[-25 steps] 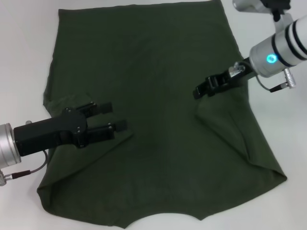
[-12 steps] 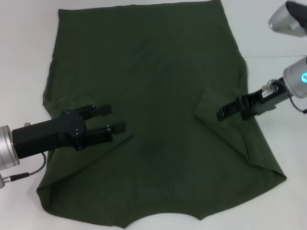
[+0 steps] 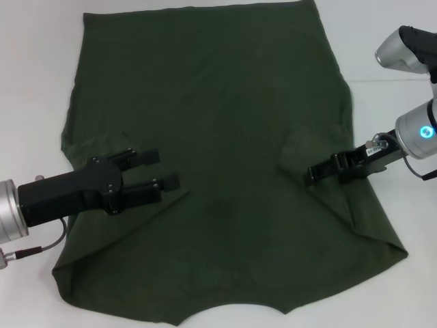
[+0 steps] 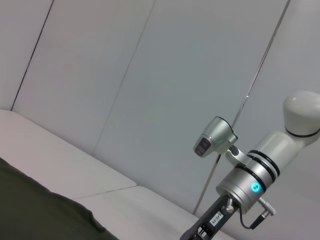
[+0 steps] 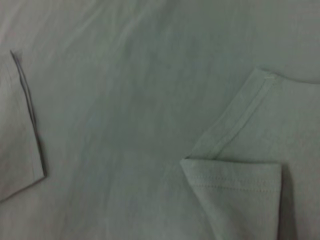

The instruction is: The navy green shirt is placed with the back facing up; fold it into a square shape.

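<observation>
Head view. The navy green shirt (image 3: 212, 157) lies flat, plain back up, on the white table (image 3: 34, 82). Nearest the robot, its curved neckline edge runs close to the frame's bottom; bare white surface borders the cloth on the left and right, wider toward the far corners. Both sleeves are folded inward over the body: the left sleeve (image 3: 102, 154) beneath the left gripper (image 3: 164, 169), the right sleeve (image 3: 334, 198) with its hemmed corner just beside the right gripper (image 3: 313, 173). The left gripper hovers over the folded left sleeve, its two black fingers spread apart and holding nothing. The right gripper reaches in from the right edge of the cloth; whether its fingers are parted cannot be told. Farther off, the straight hem spans the far side, a narrow strip of table beyond it. The fabric is dark olive, smooth, with faint creases.
</observation>
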Tool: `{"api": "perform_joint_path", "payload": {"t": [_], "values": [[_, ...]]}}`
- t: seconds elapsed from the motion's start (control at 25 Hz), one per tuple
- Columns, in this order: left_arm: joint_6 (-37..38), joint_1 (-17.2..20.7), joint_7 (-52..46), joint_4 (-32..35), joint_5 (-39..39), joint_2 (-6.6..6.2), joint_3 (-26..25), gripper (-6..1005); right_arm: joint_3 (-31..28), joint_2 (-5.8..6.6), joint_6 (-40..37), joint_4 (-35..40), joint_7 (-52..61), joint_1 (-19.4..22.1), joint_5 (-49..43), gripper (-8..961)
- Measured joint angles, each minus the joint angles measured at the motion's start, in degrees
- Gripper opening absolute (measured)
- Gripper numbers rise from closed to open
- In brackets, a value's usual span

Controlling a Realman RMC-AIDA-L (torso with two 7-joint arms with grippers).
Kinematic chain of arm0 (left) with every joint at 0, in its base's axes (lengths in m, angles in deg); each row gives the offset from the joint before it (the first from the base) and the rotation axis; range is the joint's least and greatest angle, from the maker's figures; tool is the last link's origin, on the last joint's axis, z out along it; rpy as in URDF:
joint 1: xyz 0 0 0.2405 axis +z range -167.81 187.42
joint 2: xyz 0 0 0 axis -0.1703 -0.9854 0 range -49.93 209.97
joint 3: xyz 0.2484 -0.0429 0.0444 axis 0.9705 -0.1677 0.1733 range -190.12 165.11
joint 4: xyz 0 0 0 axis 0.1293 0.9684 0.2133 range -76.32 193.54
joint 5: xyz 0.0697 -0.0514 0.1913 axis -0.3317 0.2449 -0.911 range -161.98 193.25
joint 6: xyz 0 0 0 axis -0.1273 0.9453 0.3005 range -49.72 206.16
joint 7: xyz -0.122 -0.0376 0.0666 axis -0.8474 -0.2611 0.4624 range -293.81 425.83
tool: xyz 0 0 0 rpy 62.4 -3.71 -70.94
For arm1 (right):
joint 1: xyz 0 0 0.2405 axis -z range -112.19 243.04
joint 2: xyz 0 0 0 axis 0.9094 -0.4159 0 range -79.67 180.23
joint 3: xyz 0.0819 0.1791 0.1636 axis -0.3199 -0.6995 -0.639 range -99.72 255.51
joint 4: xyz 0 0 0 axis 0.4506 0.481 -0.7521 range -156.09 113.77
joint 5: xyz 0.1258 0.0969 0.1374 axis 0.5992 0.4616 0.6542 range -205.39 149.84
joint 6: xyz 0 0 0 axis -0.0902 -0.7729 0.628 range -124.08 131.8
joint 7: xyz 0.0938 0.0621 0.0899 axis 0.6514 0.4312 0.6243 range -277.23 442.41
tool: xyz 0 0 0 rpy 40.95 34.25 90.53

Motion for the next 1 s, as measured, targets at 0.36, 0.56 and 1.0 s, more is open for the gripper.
{"api": "perform_joint_path", "payload": {"t": [0.36,0.56,1.0], "values": [[0.0,-0.2,-0.1,0.0,0.0,-0.13,0.0,861,-0.2,-1.55,1.8,-0.1,-0.2,0.5,0.4,922],[0.0,-0.4,-0.2,0.0,0.0,-0.17,0.0,861,-0.3,-1.90,2.3,-0.1,-0.3,0.6,0.6,921],[0.0,-0.4,-0.2,0.0,0.0,-0.18,-0.1,862,-0.8,-1.19,-8.8,1.7,-4.3,0.5,12.3,918]]}}
